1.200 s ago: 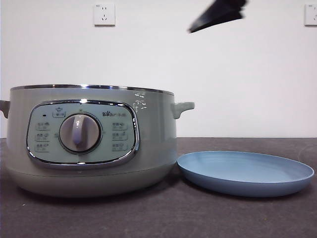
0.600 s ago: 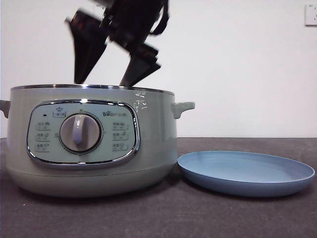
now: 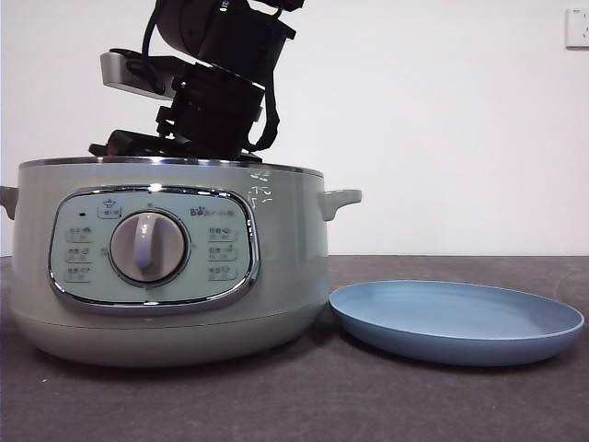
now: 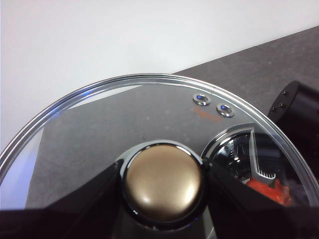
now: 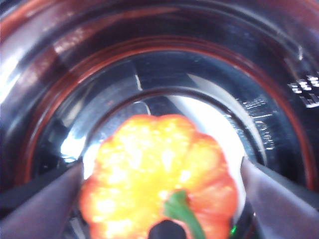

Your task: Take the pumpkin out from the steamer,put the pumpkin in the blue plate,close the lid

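My right pincer is down inside the steamer, jaws apart on each side of the pumpkin. My left pincer is clamped on the lid knob. The blue plate sits beside the steamer.

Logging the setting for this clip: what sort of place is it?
Probably a lab or test bench dressed as a kitchen: a steamer and blue plate stand on a dark table before a bare white wall with a socket; a toy-like pumpkin lies in the pot.
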`<move>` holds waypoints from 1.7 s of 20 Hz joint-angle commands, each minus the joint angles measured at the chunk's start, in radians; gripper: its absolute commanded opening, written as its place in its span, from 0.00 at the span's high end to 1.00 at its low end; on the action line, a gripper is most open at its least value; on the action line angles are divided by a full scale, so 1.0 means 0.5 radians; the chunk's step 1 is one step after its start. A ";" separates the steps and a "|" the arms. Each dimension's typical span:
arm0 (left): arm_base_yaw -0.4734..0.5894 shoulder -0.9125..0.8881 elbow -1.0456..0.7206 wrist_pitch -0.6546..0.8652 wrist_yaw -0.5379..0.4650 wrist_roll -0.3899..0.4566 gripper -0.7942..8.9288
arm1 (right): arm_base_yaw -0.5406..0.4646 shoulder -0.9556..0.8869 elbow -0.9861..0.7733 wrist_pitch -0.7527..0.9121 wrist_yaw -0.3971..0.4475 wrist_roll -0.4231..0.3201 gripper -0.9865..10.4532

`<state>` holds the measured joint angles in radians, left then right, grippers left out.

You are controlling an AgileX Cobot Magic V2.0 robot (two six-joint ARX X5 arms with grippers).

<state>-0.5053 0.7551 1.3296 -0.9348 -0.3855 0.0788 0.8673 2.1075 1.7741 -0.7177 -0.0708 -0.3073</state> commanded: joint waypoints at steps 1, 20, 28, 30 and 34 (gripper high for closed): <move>0.002 -0.021 0.040 0.069 -0.011 0.008 0.93 | 0.009 0.027 0.001 0.009 0.000 -0.011 0.93; 0.001 0.066 0.040 0.372 0.238 0.007 0.93 | -0.495 -1.186 -0.081 -1.163 0.006 0.349 0.93; 0.000 0.231 0.040 0.414 0.496 -0.018 0.93 | -0.544 -1.824 -0.962 -0.732 0.312 0.629 0.93; 0.001 0.257 0.040 0.431 0.537 -0.044 0.93 | -0.544 -1.945 -1.204 -0.539 0.313 0.651 0.93; 0.001 0.288 0.040 0.455 0.572 -0.053 0.93 | -0.547 -1.961 -1.553 -0.104 0.312 0.683 0.93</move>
<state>-0.5053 0.9085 1.3300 -0.7681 -0.0975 0.0597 0.5949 1.1236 1.0153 -0.7902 0.0822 0.0162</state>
